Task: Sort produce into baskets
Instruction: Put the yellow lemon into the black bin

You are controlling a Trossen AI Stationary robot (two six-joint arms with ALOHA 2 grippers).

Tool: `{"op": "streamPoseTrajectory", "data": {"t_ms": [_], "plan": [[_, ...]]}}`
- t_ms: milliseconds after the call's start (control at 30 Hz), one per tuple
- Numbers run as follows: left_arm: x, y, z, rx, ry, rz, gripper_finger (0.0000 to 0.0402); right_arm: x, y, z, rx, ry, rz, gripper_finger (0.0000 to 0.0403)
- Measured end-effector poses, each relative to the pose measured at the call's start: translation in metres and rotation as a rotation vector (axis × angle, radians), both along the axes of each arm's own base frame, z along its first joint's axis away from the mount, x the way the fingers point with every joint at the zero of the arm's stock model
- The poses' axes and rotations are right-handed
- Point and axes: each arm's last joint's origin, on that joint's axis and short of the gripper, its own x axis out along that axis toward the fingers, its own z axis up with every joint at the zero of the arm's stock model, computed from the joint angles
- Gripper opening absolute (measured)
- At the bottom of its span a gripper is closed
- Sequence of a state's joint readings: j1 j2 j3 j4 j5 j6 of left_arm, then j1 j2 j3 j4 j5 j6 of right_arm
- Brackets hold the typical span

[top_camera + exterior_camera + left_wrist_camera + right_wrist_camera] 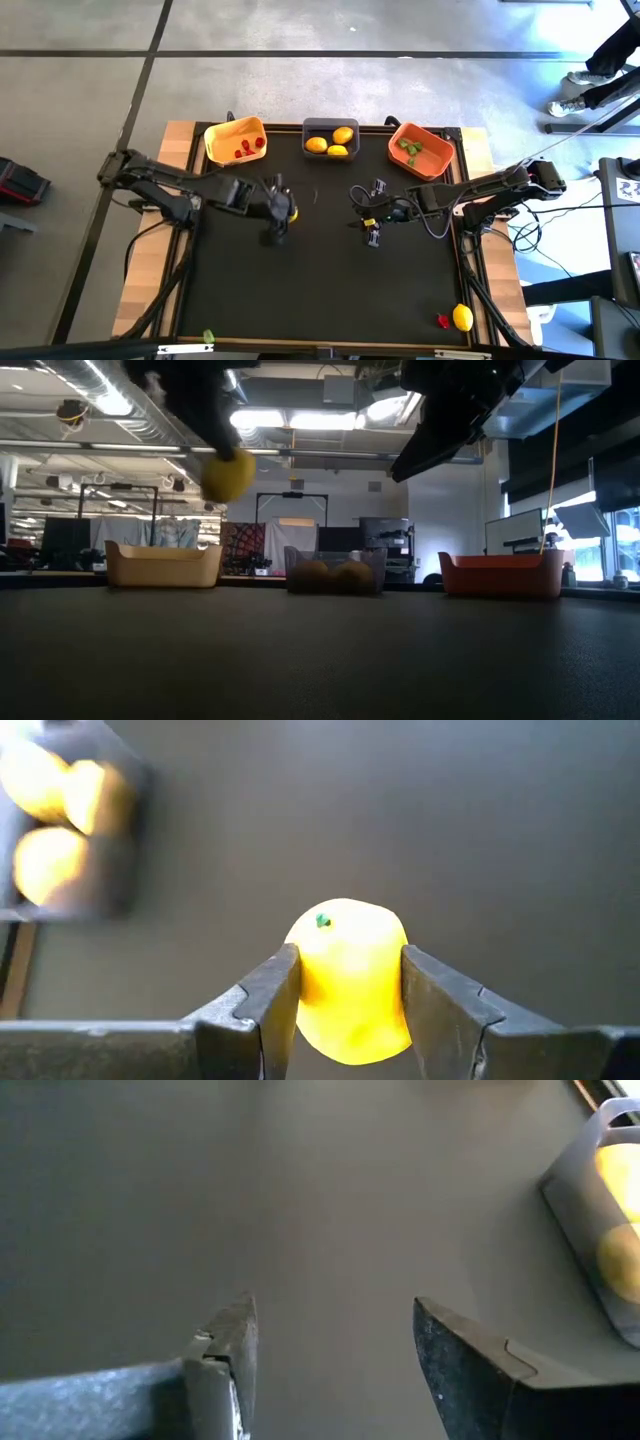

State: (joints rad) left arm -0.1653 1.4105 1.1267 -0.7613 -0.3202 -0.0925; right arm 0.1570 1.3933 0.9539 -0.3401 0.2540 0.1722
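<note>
Lemon (349, 982): pinched by left gripper (281, 212), held above mid-table, short of dark grey basket (331, 127) with three lemons. Reds in yellow-orange basket (222, 133), greens in orange basket (437, 162). Unsorted: near-right lemon (462, 318), red piece (443, 321); near-left green piece (208, 337). Right gripper (330, 1350) spread, empty.

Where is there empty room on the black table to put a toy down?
The big black stretch between the two arms and the near edge is bare, up to the red piece and lemon in the near right corner. The far edge is crowded by the yellow-orange basket, dark grey basket and orange basket.
</note>
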Motion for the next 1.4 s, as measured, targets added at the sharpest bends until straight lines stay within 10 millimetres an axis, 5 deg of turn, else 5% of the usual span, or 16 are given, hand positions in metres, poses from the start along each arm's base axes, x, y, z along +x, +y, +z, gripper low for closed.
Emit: {"op": "streamPoseTrajectory", "data": {"t_ms": [633,1400], "plan": [[0.027,0.137,0.022,0.242,-0.400,0.242,0.0155,0.000,-0.004,0.001,-0.130,-0.003,-0.056,0.0204],[0.053,0.257,-0.073,0.338,-0.389,0.373,0.0155,0.002,-0.037,0.002,-0.178,0.000,-0.181,0.0204]]}}
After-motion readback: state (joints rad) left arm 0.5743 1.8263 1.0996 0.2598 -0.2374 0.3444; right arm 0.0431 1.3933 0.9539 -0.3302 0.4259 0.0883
